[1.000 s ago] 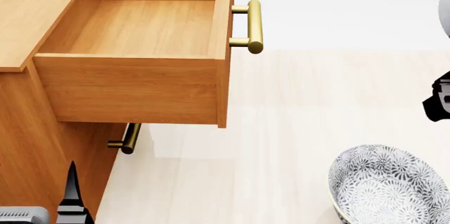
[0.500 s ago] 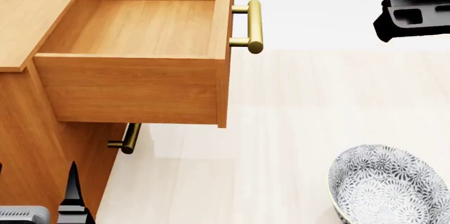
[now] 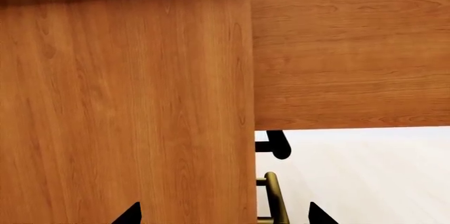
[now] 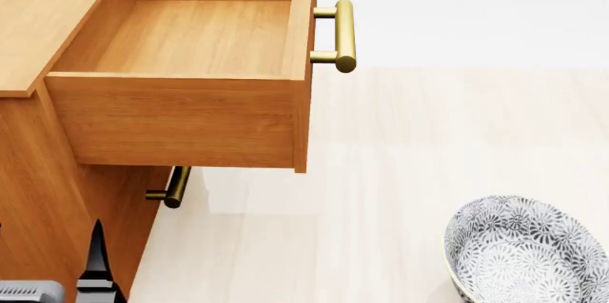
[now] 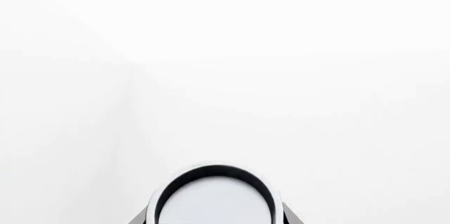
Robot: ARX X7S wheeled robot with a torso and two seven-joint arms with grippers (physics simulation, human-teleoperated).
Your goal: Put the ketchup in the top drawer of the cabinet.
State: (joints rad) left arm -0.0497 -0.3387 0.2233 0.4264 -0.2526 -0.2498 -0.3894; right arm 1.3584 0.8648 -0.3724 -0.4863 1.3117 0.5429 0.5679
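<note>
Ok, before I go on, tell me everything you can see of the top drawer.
The top drawer is a honey-brown wooden box, pulled well out of the cabinet. The head view shows its bare floor with nothing inside. A horizontal brass bar handle stands off its front on two posts. Nothing touches it; the lower drawer's handle shows beneath it.

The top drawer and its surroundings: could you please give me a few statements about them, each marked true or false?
1. The top drawer is pulled out and holds nothing. True.
2. The ketchup lies inside the drawer. False: the right wrist view shows a silver-lidded round can, seemingly the ketchup, held in the right gripper.
3. The bowl stands on the cabinet. False: it rests on the pale surface, apart from the cabinet.
4. The lower drawer's handle shows beneath the top drawer. True.
5. The left gripper grips that handle. False: its jaws are apart and hold nothing.
</note>
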